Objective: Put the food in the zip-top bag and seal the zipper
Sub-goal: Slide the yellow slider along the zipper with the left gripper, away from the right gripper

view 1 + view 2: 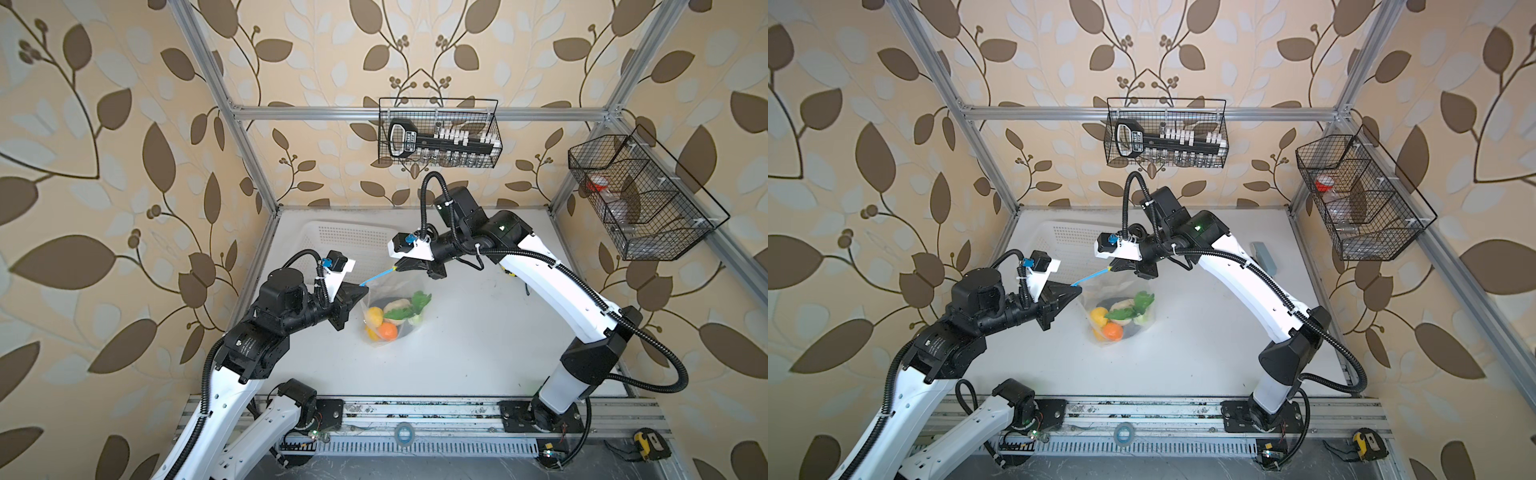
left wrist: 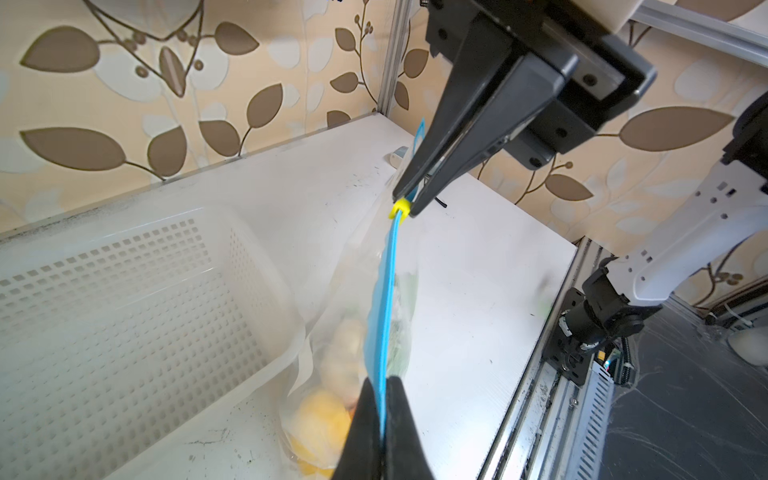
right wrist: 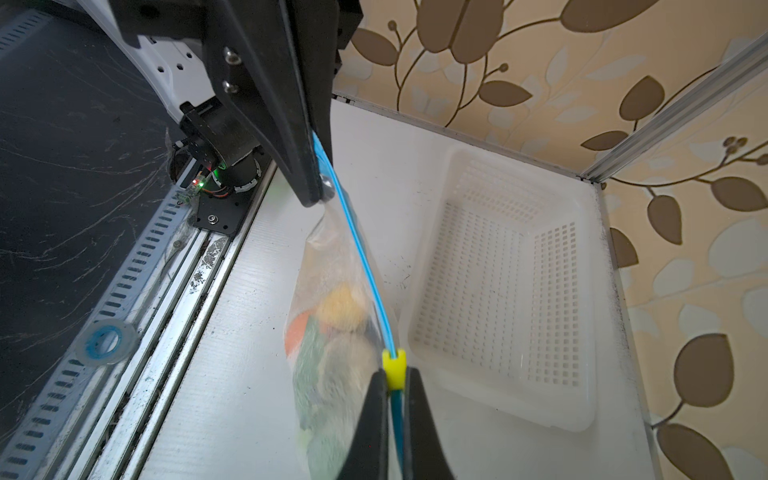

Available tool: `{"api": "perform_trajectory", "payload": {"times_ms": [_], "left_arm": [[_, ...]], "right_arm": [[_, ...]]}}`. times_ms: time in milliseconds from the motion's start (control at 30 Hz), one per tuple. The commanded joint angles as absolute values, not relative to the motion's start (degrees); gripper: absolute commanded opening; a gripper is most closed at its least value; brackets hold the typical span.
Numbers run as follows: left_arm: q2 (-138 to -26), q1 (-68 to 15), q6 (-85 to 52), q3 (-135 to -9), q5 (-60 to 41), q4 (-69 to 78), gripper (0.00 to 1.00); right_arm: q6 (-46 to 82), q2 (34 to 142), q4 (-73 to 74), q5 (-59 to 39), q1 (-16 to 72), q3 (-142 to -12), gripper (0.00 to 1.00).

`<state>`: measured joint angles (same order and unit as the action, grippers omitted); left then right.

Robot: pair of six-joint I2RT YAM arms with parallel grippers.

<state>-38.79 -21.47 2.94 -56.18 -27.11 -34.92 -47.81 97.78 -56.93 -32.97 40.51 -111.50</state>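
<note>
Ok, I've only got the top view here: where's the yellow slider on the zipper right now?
Observer: The right wrist view shows the slider at the tips of the right gripper, which is shut on the zipper.
Operator: And the other end?
Observer: The left gripper is shut on the zipper itself; no slider there.
Operator: Anything left in the basket?
Observer: The right wrist view shows the whole basket, nothing in it.

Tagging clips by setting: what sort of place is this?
Probably a robot test cell dressed as a home, not a real room: leaf wallpaper inside an aluminium frame, a white tabletop with a mounting rail along its front, wire baskets hung on the frame.
</note>
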Motion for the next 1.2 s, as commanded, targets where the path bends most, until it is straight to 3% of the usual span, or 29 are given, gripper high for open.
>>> {"api": "perform_trajectory", "payload": {"times_ms": [0,1167], "left_arm": [[-37.44,-21.97,2.42,-56.08,-24.4,-34.18,0.0],[-36.19,-21.97,1.74,-54.91,-10.94,-35.32,0.0]], "right_arm": [[-48.52,96.06,-57.72,-29.7,38.88,-110.44,0.03],[-46.52,94.67,-55.73,-29.35,36.85,-108.19,0.03]]}}
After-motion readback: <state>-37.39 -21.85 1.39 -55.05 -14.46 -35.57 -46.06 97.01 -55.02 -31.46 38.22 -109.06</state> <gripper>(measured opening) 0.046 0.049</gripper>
